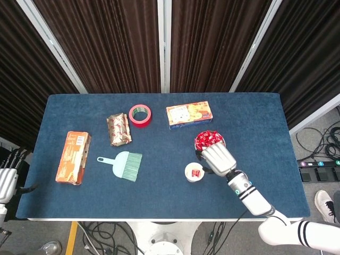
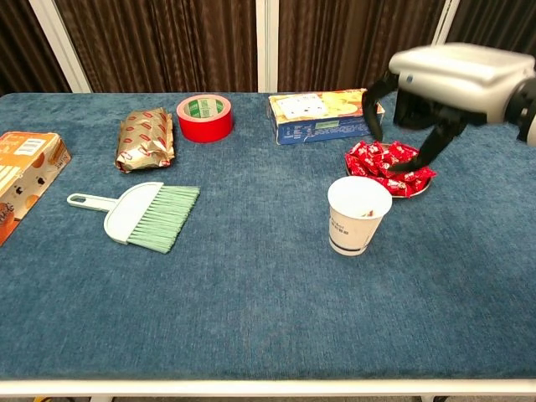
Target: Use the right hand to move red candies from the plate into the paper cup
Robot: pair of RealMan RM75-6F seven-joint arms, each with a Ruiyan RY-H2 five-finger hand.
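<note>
Right hand [image 2: 435, 88] empty, fingers spread, over near edge of round plate [image 2: 423, 188] of red wrapped candies [image 2: 387, 162]; it points nearly level. White paper cup [image 2: 358, 214] just beside plate, nearer you, one candy inside.

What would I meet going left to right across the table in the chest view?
Orange box → green brush → gold snack bag → red tape roll → blue box → paper cup → plate of red candies, with the right hand above it.
</note>
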